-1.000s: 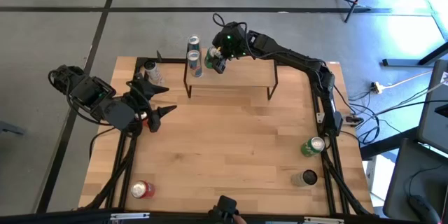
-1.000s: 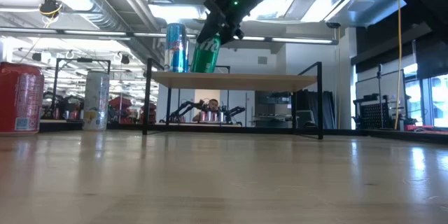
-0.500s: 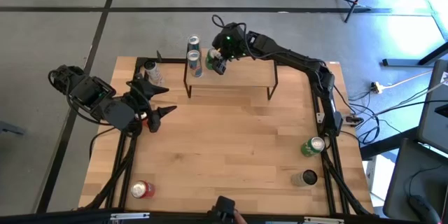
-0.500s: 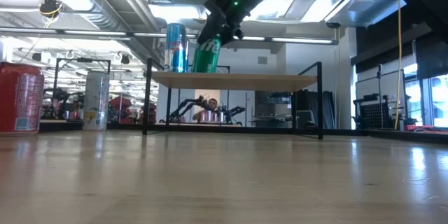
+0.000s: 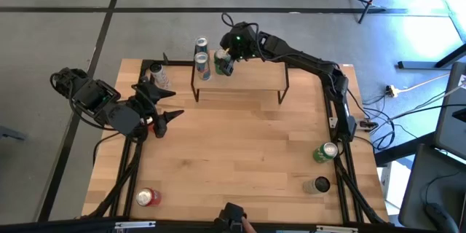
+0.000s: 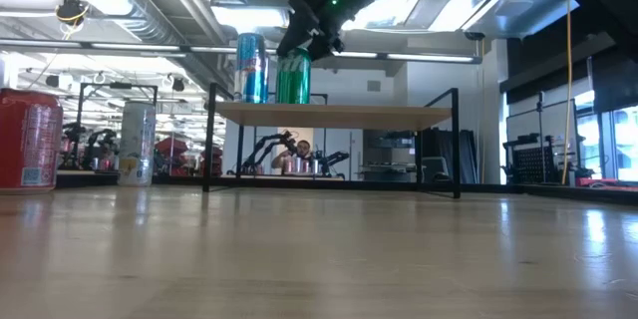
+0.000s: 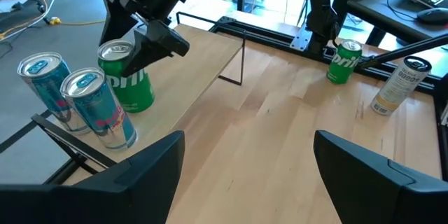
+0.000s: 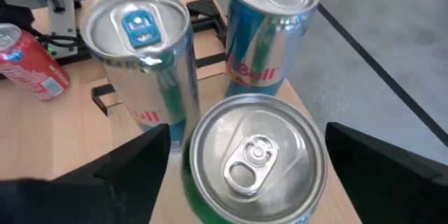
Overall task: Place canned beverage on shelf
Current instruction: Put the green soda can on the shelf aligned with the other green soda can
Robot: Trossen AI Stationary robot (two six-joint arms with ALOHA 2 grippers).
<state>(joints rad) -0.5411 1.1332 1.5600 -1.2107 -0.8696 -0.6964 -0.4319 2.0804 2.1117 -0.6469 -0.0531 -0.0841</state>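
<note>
Looking across your workspace, you have a light wood desk (image 5: 233,153) standing on a grey floor (image 5: 58,36) crossed by dark lines; beyond it the low view shows an open workshop with ceiling ducts and a person seated in the distance.

The shelf (image 5: 251,80) sits toward 12 o'clock on the desk. On its left end the green can (image 5: 221,61) stands upright, just beside a blue-and-silver can (image 5: 202,65); a second blue-and-silver can (image 5: 201,45) stands behind that one, also on the shelf. Your right gripper (image 5: 231,57) hangs over the green can with its fingers spread wide on either side of it, not clamping it. These neighbouring cans crowd the left side of that spot.

Your left gripper (image 5: 162,106) waits at 9 o'clock above the desk, fingers parted, holding nothing.

Count of cans:
- Green: two, the second (image 5: 325,152) at 4 o'clock.
- Blue-and-silver: two.
- Red: two, one (image 5: 148,197) at 7 o'clock and one at 9 o'clock.
- Pale slim can: one (image 5: 158,73) at 10 o'clock.
- Dark-topped can: one (image 5: 318,185) at 5 o'clock.
</note>
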